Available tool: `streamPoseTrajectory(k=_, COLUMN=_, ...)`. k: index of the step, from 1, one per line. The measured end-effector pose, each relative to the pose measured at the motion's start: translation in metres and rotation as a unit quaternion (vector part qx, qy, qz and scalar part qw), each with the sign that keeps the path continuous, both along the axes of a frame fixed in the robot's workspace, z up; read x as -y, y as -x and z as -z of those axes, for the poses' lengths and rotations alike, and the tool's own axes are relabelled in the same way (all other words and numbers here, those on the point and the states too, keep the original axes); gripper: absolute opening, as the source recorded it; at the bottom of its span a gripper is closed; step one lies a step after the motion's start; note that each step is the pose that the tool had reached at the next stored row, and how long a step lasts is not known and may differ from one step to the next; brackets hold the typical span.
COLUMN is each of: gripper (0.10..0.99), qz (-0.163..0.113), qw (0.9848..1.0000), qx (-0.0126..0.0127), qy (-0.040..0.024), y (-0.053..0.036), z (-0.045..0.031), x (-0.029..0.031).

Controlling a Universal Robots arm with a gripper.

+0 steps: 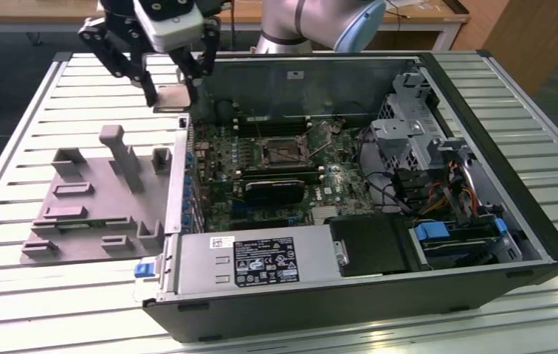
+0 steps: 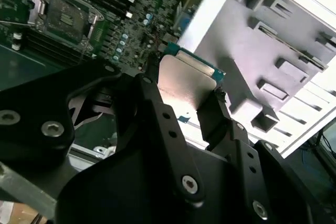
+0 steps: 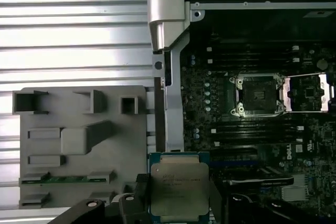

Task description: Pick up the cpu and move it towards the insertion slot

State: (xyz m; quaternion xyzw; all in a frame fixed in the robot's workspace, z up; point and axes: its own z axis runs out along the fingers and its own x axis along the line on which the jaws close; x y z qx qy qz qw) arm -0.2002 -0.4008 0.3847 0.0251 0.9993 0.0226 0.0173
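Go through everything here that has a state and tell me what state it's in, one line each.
tool: shut on the cpu, raised beside the case's rim.
cpu: held off the surface, metal top facing the first wrist camera.
insertion slot: empty, its frame swung open to one side.
case: lying on its side, side panel off, board exposed.
grey fixture: on the table beside the case, one slot holding a green strip.

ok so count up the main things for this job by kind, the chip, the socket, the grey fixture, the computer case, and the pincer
cpu: 1, held in the pincer
insertion slot: 1, open, empty
grey fixture: 1
computer case: 1
pincer: 1
Total: 5
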Motion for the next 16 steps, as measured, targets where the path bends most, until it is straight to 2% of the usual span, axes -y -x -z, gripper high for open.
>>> streamPoseTrajectory(k=16, gripper=0.537, qz=0.000, qw=1.0000, qx=-0.0037, qy=0.0000, y=-0.0727, z=0.0000, x=0.0000)
